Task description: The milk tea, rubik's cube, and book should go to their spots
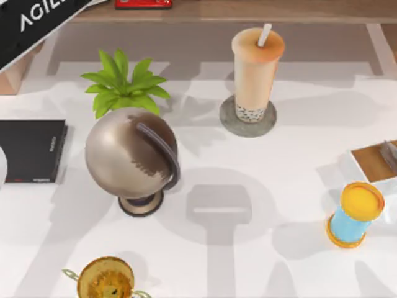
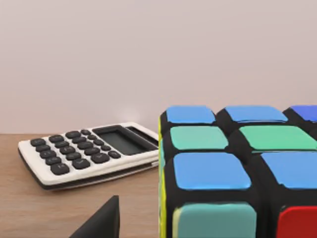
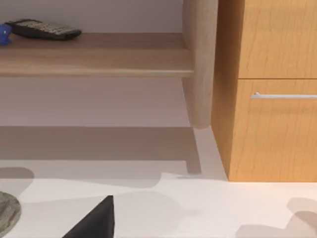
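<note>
Rubik's cube [image 2: 237, 173] sits on wooden shelf [image 2: 29, 208] just beside left gripper, calculator [image 2: 89, 153] beyond; finger state: can't tell.

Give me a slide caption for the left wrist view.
Rubik's cube close up on a wooden shelf, white calculator beside it.
</note>
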